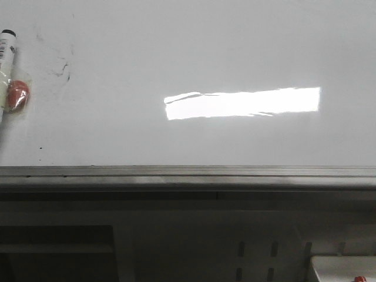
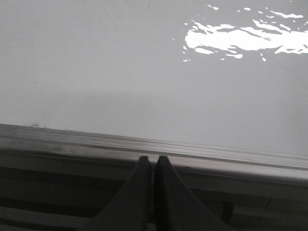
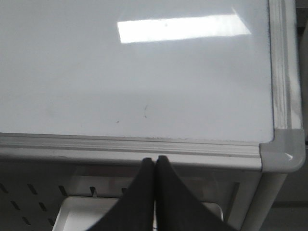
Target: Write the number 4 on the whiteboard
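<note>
The whiteboard (image 1: 176, 53) lies flat and glossy, with a bright rectangular glare (image 1: 244, 103) near its middle. No number 4 shows on it; only a faint dark scribble smudge (image 1: 63, 71) marks the far left. In the left wrist view my left gripper (image 2: 153, 159) is shut and empty, its tips just over the board's grey near edge strip (image 2: 159, 151). My right gripper (image 3: 155, 159) is likewise shut and empty at the near edge of the whiteboard (image 3: 96, 82), close to the grey corner piece (image 3: 284, 154). Neither gripper shows in the front view.
A white marker with a black cap (image 1: 7, 56) lies at the board's left edge beside a round orange thing in clear wrap (image 1: 17, 96). The grey edge strip (image 1: 188, 174) bounds the near side. Below it are a perforated panel (image 1: 255, 258) and a white tray (image 3: 86, 211).
</note>
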Controlling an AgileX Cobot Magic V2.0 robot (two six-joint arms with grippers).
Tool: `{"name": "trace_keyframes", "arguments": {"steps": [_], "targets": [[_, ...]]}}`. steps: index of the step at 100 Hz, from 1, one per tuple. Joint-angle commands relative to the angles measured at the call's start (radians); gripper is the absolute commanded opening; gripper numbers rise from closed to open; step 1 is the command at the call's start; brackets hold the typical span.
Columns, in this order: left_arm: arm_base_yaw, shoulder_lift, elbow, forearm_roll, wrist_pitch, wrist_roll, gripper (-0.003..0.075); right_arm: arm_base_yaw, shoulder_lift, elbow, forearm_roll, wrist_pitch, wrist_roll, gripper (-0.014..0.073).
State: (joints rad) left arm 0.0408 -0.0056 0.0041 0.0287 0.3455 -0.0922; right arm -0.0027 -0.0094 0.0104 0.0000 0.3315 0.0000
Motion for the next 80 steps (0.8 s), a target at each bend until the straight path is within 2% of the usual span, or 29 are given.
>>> {"name": "trace_keyframes", "arguments": {"steps": [1,20,44,54,80], "targets": [[0.001,-0.025,0.034,-0.009,-0.046,0.003,-0.002,-0.007,-0.016,0.024,-0.015,-0.014,0.0,-0.0066],[0.001,-0.025,0.034,-0.007,-0.069,0.003,-0.002,-0.007,-0.016,0.024,-0.015,-0.07,0.0,-0.0066],[0.001,-0.025,0.034,-0.007,-0.232,0.001,-0.002,-0.007,-0.016,0.024,-0.015,-0.356,0.0,-0.0066],[0.001,-0.025,0.034,-0.007,-0.239,0.001,-0.002,-0.007,-0.016,0.024,-0.015,-0.431,0.0,-0.0066],[0.003,-0.025,0.03,-0.004,-0.368,0.001,-0.002,-0.007,-0.016,0.024,-0.015,-0.588,0.0,-0.0066]]}}
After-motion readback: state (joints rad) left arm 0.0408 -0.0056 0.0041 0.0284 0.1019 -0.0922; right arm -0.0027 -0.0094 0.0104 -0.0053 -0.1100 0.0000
